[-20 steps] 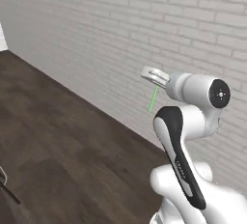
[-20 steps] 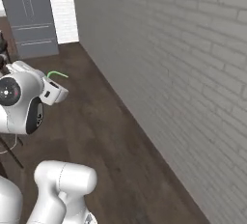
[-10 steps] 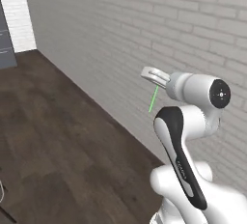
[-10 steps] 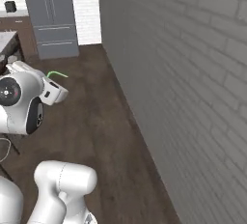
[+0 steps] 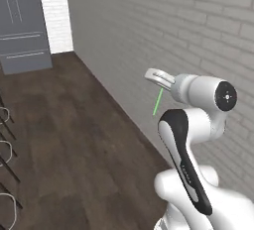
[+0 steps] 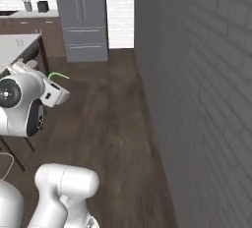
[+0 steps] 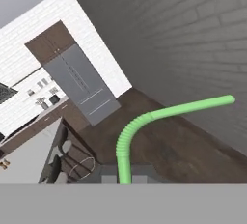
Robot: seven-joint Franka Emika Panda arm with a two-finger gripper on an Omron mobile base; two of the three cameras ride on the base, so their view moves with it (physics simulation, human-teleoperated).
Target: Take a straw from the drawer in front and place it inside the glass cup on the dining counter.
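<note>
The straw (image 7: 144,121) is a smooth bright-green tube with a ribbed bend, rising from the gripper (image 7: 125,180), whose jaws pinch its lower end. The left base view shows it as a short straight stick (image 5: 158,101) hanging under the gripper (image 5: 158,78), above dark wood-plank floor (image 5: 74,140). The hand view adds the white dining counter (image 7: 24,162) beside a grey fridge (image 7: 82,85) and brick wall (image 7: 183,30).
</note>
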